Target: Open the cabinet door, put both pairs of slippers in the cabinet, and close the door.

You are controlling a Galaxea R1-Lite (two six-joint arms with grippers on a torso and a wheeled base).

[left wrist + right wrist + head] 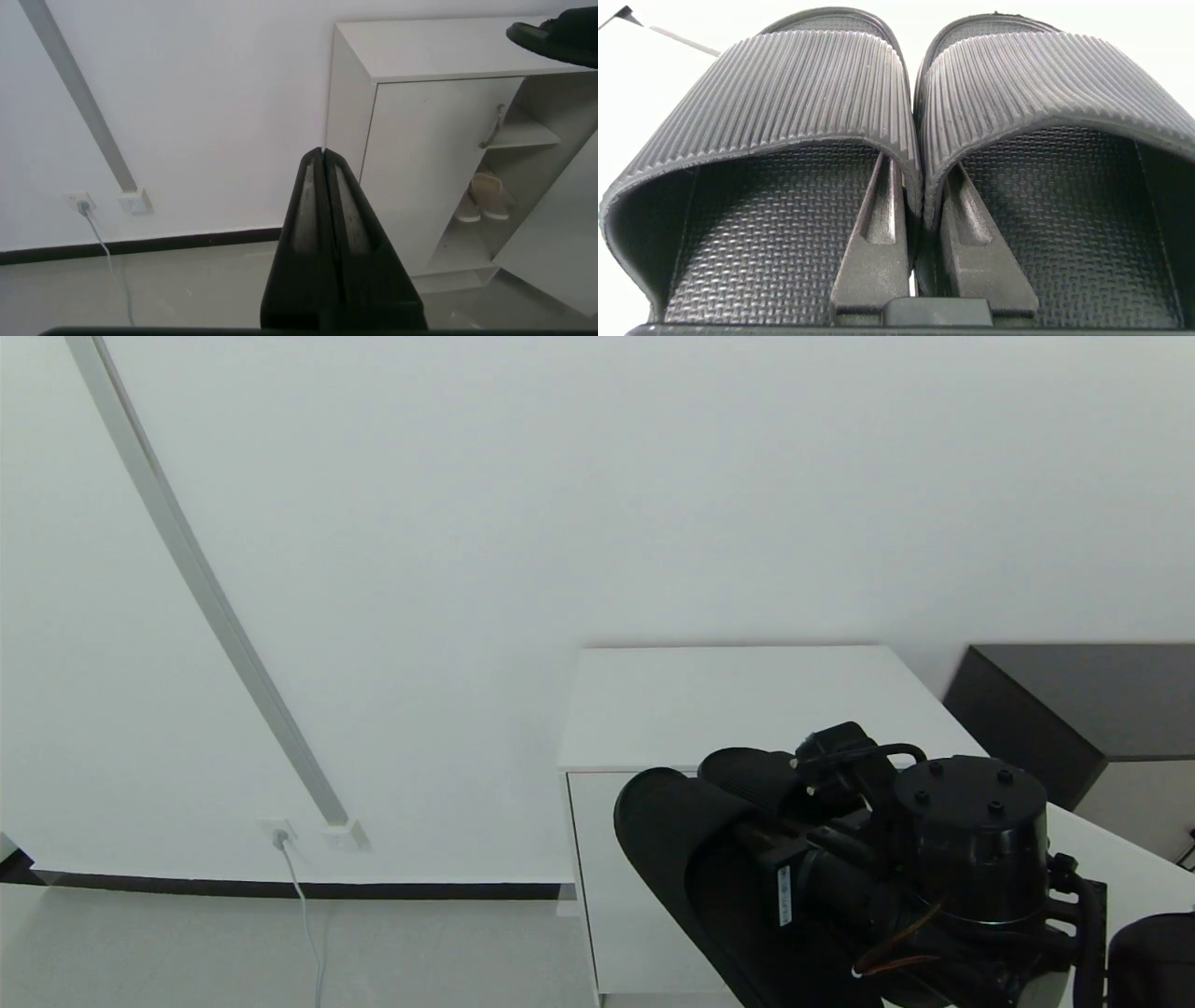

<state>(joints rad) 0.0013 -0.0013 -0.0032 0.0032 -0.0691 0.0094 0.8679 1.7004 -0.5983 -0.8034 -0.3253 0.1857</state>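
Observation:
A pair of black slippers [681, 840] hangs in front of the white cabinet [728, 700], near its top edge. My right gripper [920, 252] is shut on the pair's two inner strap edges, pinched side by side between its fingers [873, 243]. One slipper tip [561, 37] pokes in above the cabinet [439, 47]. The cabinet's right side stands open, showing shelves. A beige pair of slippers [488, 196] sits on a lower shelf. The left door [430, 168] with its handle [492, 126] is closed. My left gripper [323, 163] is shut and empty, off to the cabinet's left.
A wall socket [278, 835] with a white cable and a slanted cable duct [215, 607] are on the wall left of the cabinet. A dark cabinet [1074, 709] stands at the right. Bare floor [280, 952] lies left of the white cabinet.

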